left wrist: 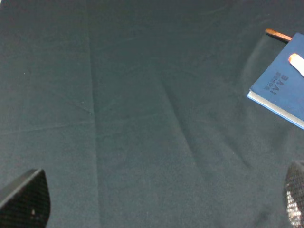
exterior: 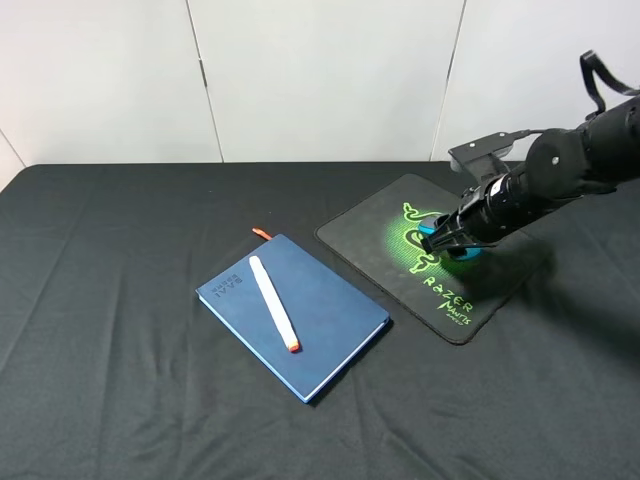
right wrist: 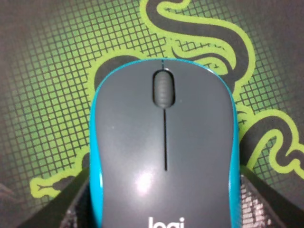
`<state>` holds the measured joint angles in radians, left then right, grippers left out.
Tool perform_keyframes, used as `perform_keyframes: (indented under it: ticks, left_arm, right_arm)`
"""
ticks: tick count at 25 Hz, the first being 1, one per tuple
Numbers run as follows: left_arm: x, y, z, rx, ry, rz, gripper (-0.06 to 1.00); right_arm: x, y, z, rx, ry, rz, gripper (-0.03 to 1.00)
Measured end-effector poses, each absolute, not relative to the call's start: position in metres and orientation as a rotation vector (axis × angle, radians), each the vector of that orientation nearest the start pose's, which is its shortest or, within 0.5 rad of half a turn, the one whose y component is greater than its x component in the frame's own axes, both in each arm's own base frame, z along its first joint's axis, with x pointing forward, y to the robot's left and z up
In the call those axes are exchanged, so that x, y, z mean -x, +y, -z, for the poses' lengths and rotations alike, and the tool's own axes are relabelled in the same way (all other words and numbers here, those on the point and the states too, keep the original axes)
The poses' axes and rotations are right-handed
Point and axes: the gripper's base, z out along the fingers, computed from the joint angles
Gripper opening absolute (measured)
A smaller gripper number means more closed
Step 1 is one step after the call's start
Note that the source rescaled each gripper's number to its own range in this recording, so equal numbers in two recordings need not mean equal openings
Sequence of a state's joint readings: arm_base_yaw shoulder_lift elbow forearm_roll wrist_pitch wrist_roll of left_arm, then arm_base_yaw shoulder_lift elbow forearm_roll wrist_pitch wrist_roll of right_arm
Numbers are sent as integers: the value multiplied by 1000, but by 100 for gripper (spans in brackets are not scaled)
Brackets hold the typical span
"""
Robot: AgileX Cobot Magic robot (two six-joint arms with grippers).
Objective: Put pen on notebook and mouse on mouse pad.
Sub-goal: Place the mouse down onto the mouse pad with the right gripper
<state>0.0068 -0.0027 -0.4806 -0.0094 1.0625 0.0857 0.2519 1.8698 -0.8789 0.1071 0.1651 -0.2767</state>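
The white pen (exterior: 273, 302) lies diagonally on the dark blue notebook (exterior: 325, 325), its orange tip toward the front; one end of the pen (left wrist: 297, 62) and a corner of the notebook (left wrist: 285, 88) show in the left wrist view. My right gripper (exterior: 452, 240) is shut on the grey and turquoise mouse (right wrist: 164, 156), a finger (right wrist: 71, 204) at each side. The mouse (exterior: 432, 229) is low over the green logo of the black mouse pad (exterior: 400, 270); contact with the pad (right wrist: 57, 71) cannot be told. My left gripper (left wrist: 161, 202) is open over bare cloth, out of the high view.
A black cloth (exterior: 120, 300) covers the whole table. The notebook's orange ribbon (exterior: 262, 233) sticks out at its far end. A white panelled wall (exterior: 320, 70) stands behind the table's back edge.
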Motion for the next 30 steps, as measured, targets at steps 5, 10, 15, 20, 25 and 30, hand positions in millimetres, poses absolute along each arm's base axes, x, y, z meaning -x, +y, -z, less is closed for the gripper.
perform_keyframes:
  ticks: [5,10,15,20,25,30]
  left_arm:
    - [3,-1,-272,-82,2061,-46,98]
    - [3,-1,-272,-82,2061,-46,98]
    - [3,-1,-272,-82,2061,-46,98]
    - [3,-1,-272,-82,2061,-46,98]
    - [3,-1,-272,-82,2061,-46,98]
    - [3,-1,-272,-82,2061,-46,98]
  right_arm:
    - [-325,85,-106,567,2615,-49,2]
    - [-325,85,-107,565,2608,-49,2]
    - [-326,85,-107,564,2598,-47,2]
    - [-326,85,-107,560,2601,-49,85]
    - [-325,85,-106,563,2615,-50,99]
    - [-325,85,-106,562,2618,-50,100]
